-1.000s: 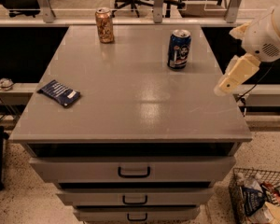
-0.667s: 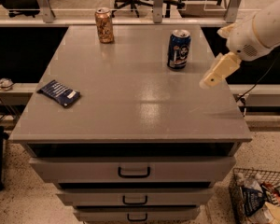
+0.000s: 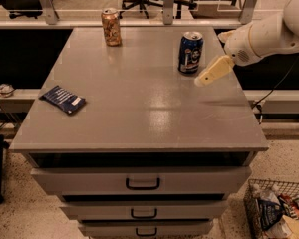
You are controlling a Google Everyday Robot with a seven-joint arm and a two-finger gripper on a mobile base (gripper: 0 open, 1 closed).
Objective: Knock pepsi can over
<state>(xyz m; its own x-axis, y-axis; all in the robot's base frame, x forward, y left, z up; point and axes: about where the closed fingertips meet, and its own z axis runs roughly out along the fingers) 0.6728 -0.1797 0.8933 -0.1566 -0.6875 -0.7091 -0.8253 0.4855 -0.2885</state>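
The pepsi can [image 3: 191,52], dark blue with a silver top, stands upright on the grey table top [image 3: 139,108] at the back right. My gripper [image 3: 208,76] reaches in from the right on a white arm [image 3: 269,34]. Its tan tip hangs just right of the can's base and slightly in front of it, a small gap away.
A gold-orange can [image 3: 111,27] stands upright at the back, left of centre. A dark blue snack packet [image 3: 63,99] lies near the table's left edge. Drawers [image 3: 142,183] are below the top. A wire basket [image 3: 276,210] with packets sits on the floor at the lower right.
My gripper has moved left and toward the pepsi can, from beyond the table's right edge to just beside the can. The can has stayed upright.
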